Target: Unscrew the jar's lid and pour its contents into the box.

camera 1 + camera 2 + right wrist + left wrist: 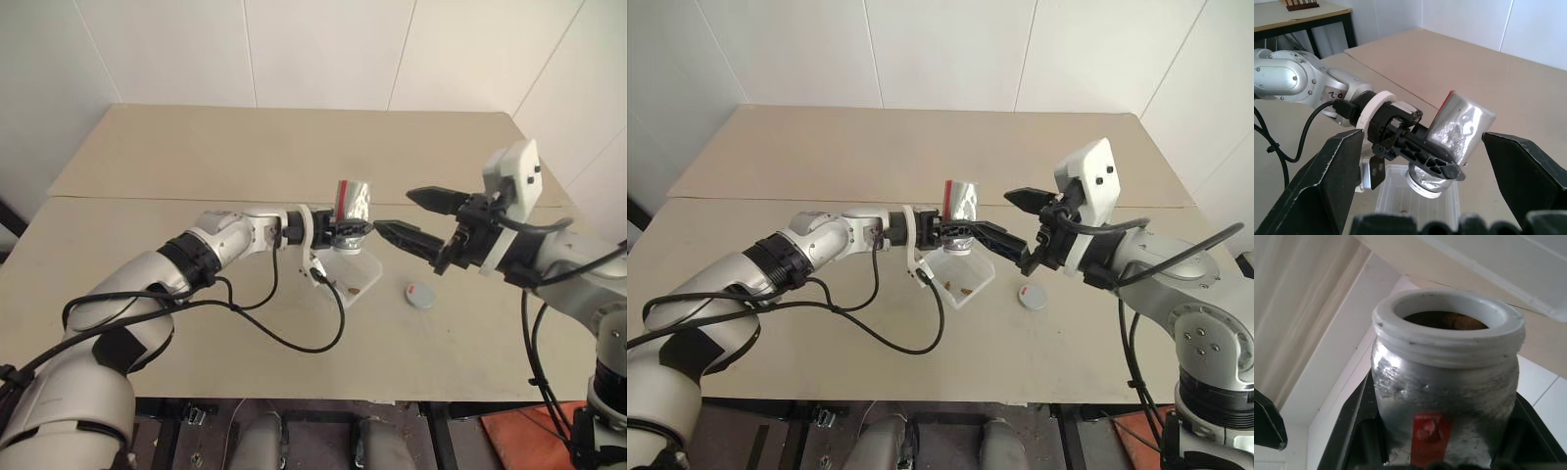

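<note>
My left gripper is shut on the silvery jar, which is tipped mouth-down over the translucent box. The jar has no lid on it, and its white rim rings a dark brown inside. A few brown bits lie in the box. On the table right of the box lies the grey lid with a red mark. My right gripper stands open just right of the jar, one finger above the other, holding nothing and not touching the jar.
A beige table stands against a white wall. From my left arm a black cable loops over the table in front of the box. Another table stands further off in the room.
</note>
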Controlling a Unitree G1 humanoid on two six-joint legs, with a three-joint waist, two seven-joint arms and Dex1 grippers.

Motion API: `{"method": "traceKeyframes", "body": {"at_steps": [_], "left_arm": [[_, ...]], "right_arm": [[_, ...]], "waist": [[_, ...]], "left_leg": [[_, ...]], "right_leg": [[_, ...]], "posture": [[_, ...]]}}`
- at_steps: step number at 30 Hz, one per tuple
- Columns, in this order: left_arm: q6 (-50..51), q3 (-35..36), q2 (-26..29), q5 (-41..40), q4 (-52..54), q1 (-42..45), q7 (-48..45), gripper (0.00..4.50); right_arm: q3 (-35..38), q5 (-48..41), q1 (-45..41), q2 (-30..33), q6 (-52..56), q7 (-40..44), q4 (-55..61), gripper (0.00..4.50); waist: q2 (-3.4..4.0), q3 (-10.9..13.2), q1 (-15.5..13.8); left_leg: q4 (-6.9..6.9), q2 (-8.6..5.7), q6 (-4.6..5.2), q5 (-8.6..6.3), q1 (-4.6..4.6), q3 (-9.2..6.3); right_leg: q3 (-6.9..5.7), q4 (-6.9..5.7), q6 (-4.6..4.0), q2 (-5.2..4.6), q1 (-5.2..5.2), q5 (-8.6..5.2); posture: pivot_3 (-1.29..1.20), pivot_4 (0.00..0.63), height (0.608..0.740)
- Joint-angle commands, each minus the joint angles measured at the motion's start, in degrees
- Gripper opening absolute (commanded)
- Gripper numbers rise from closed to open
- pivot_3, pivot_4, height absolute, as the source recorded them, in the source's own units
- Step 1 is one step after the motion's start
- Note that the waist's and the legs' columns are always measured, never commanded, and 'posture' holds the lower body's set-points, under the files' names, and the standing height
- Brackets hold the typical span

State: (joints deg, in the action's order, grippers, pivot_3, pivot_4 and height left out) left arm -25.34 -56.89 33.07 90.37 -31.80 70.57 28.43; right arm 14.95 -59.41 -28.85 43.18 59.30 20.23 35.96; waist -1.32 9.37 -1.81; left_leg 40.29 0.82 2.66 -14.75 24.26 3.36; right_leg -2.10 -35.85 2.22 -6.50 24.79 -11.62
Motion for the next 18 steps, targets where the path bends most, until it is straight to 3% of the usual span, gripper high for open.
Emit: {"method": "traceKeyframes", "body": {"at_steps": [1, 4, 8, 12, 15, 18], "left_arm": [[-1.6, 5.4, 1.0, -6.7, 1.4, -0.6, -3.8, 1.96], [-3.0, 12.7, 1.0, -19.5, 0.9, -3.8, -12.6, 1.96], [2.2, 27.6, -2.0, -47.8, 4.2, -12.3, -33.8, 1.96], [23.8, 42.8, -10.4, -76.3, 14.2, -21.0, -52.8, 1.96], [37.7, 51.4, -14.0, -89.0, 18.4, -24.7, -58.1, 1.96], [45.2, 57.1, -16.3, -97.3, 19.9, -28.3, -59.5, 1.96]], "right_arm": [[1.7, -1.1, -0.3, 0.9, -1.0, -0.4, 1.4, 4.48], [1.5, -1.1, -0.3, 1.0, -1.3, 0.0, 0.5, 4.48], [1.7, -1.0, 0.0, 0.6, -1.8, 0.6, -1.0, 4.48], [1.7, -1.4, 0.3, -0.7, -2.6, 1.1, -2.0, 4.48], [1.3, -1.4, 0.1, -1.7, -2.8, 1.1, -2.3, 4.48], [1.1, -1.7, -0.2, -2.4, -2.7, 0.9, -2.5, 4.48]], "waist": [[0.0, 0.0, 0.1], [0.0, 0.0, 0.3], [0.01, 0.0, 1.1], [0.01, 0.0, 1.1], [0.01, 0.0, 1.3], [0.01, 0.0, 1.6]], "left_leg": [[0.0, 0.0, 0.0, 0.0, 0.0, 0.0], [0.0, 0.01, 0.0, 0.0, 0.0, -0.01], [0.02, 0.11, 0.0, 0.0, -0.02, -0.08], [0.11, 0.09, 0.0, 0.0, -0.01, -0.27], [0.2, 0.03, 0.01, 0.0, 0.01, -0.36], [0.21, 0.03, 0.01, 0.0, -0.12, -0.41]], "right_leg": [[0.0, 0.01, 0.0, 0.0, 0.0, 0.0], [0.0, 0.0, 0.0, -0.01, 0.02, 0.0], [0.03, -0.09, -0.01, -0.04, 0.05, 0.0], [0.08, -0.13, -0.01, -0.04, 0.05, 0.0], [0.09, -0.13, 0.0, -0.03, 0.01, 0.0], [0.13, -0.14, 0.0, 0.03, -0.06, 0.0]], "posture": [[0.0, 0.15, 0.74], [0.0, 0.15, 0.74], [0.0, 0.15, 0.74], [0.0, 0.15, 0.74], [0.0, 0.15, 0.74], [0.0, 0.15, 0.74]]}}
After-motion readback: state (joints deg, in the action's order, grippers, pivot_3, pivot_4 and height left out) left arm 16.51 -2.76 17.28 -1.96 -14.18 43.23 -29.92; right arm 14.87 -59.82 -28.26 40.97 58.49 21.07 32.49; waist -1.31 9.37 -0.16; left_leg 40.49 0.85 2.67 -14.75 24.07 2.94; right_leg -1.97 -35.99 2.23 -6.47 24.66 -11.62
